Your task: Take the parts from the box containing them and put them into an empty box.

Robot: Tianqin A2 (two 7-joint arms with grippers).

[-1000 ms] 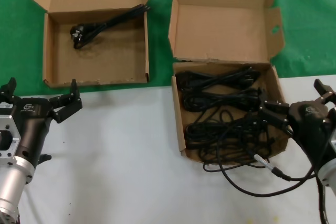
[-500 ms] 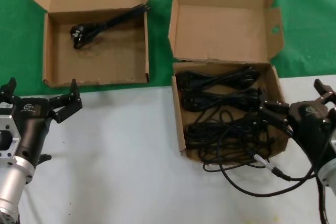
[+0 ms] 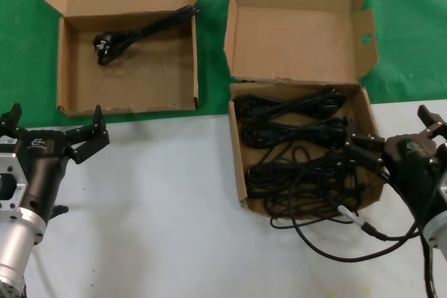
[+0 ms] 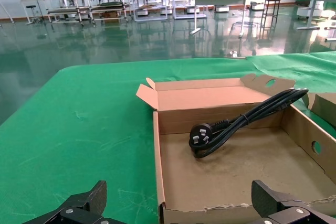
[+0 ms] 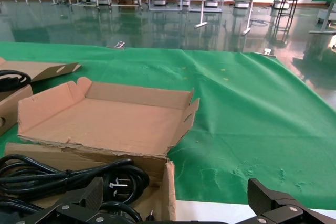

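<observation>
The squarish cardboard box (image 3: 238,162) holds several black power cables (image 3: 293,130), and one cable (image 3: 328,235) trails over its near edge onto the white table. My right gripper (image 3: 391,129) is open at that box's right wall (image 5: 169,187), one finger (image 5: 79,199) over the cables (image 5: 79,174) inside, the other outside. The wider rectangular box (image 3: 129,108) at the far left holds one looped cable (image 3: 140,33). My left gripper (image 3: 56,125) is open and empty on the near side of that box, whose cable shows in the left wrist view (image 4: 236,124).
Both boxes' lids (image 3: 293,33) stand open toward the far side. The boxes lie where green cloth (image 3: 419,47) meets the white table surface (image 3: 154,200). A narrow green gap separates the two boxes.
</observation>
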